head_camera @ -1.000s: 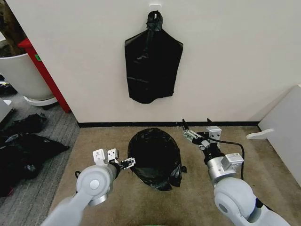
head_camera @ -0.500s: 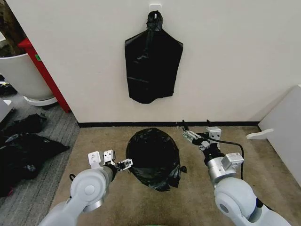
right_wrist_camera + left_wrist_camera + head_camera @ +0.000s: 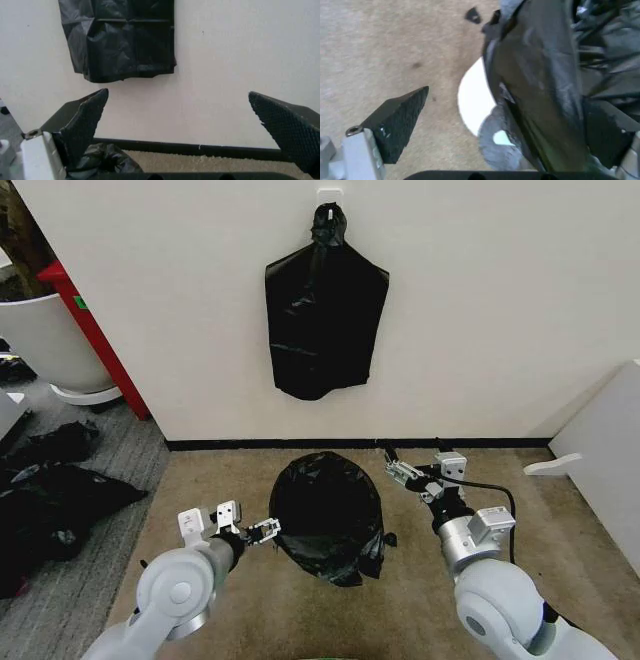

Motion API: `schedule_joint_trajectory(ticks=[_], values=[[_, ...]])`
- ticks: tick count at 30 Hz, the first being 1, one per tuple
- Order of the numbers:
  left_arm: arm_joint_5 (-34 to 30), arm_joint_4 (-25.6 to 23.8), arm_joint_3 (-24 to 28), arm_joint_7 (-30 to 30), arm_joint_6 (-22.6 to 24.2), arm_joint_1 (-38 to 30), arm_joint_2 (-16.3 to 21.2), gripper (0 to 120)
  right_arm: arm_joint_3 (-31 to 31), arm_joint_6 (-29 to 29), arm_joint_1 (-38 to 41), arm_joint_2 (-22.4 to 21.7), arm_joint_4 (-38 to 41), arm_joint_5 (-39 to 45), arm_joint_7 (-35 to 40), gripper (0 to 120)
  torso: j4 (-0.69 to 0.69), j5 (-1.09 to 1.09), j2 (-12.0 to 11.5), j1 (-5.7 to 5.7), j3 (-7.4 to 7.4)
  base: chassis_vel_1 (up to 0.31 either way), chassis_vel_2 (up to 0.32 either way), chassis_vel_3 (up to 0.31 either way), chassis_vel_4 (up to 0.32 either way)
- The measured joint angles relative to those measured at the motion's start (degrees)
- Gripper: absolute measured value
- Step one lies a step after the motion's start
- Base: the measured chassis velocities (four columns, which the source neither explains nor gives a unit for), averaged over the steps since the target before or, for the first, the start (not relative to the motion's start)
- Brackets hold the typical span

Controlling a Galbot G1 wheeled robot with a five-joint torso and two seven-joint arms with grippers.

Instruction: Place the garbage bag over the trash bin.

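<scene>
Your left gripper [image 3: 268,529] sits at the near-left edge of the bag [image 3: 328,515], which is draped over the bin [image 3: 472,98] on the tan carpet [image 3: 220,480] directly ahead of you. In your left wrist view the jaws stand well apart: one finger [image 3: 400,118] is clear over the carpet, while the other is behind the black film — whether it touches the plastic cannot be told. A crescent of the white bin wall shows just beside the bag, between the two fingers; loose folds hang down the side nearest you. Your right gripper [image 3: 412,460] hovers off the far-right side of the bag, near it but apart, jaws spread wide and holding nothing — its wrist view looks at the wall [image 3: 225,56], where a black bag hangs from a hook.
</scene>
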Motion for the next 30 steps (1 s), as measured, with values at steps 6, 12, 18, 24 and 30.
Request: schedule_joint_trajectory(ticks=[6, 12, 18, 24, 30], values=[[3.41, 1.71, -2.91, 13.28, -1.02, 3.26, -0.28, 100, -0.50, 0.01, -0.16, -0.12, 0.26, -0.07, 0.06, 100, 0.00, 0.00, 0.00, 0.00, 0.00, 0.000, 0.000, 0.000, 0.000], [4.31, 2.52, -3.67, 17.87, -2.63, 3.75, -0.39, 100, -0.61, 0.21, -0.53, -0.09, 0.46, -0.29, 0.06, 100, 0.00, 0.00, 0.00, 0.00, 0.00, 0.000, 0.000, 0.000, 0.000], [4.91, 1.72, -4.21, 20.25, -3.92, 4.44, -0.51, 100, -0.62, 0.47, -1.24, 0.22, 0.74, -0.64, -0.01, 100, 0.00, 0.00, 0.00, 0.00, 0.00, 0.000, 0.000, 0.000, 0.000], [8.35, -0.43, -5.87, 21.23, -5.99, 5.51, -0.41, 100, 0.25, 0.63, -1.31, 0.59, 0.97, -0.78, -0.06, 100, 0.00, 0.00, 0.00, 0.00, 0.00, 0.000, 0.000, 0.000, 0.000], [21.89, -2.20, -8.71, 28.44, -15.42, 6.86, 0.52, 100, 2.77, 0.87, -2.60, 2.18, 0.78, -2.37, -0.18, 100, 0.00, 0.00, 0.00, 0.00, 0.00, 0.000, 0.000, 0.000, 0.000]])
